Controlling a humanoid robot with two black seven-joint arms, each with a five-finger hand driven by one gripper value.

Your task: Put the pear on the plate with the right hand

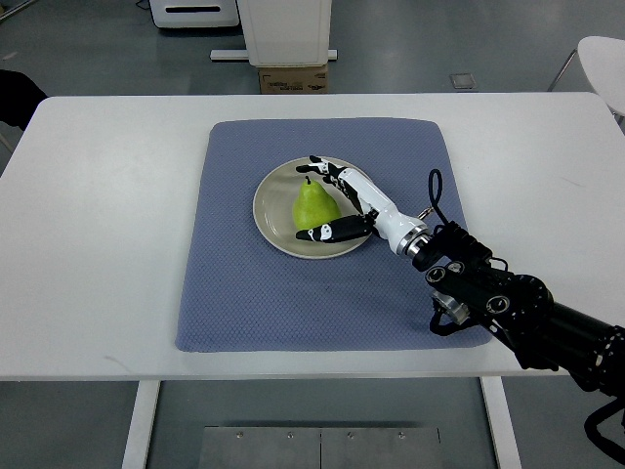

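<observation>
Pear (312,205) stood upright on plate (276,227), right hand (344,203) beside pear, fingers (323,165) spread around it, contact unclear, plate on mat (234,293)

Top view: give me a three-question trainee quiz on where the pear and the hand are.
1. True or false: the pear stands on the plate.
2. What lies under the plate? A) bare table B) blue mat C) tray
3. Which hand is at the pear, and how are its fingers placed?

Key:
1. True.
2. B, the blue mat on the white table.
3. The right hand; its fingers sit around the pear, thumb on the near side, though contact is unclear.
</observation>
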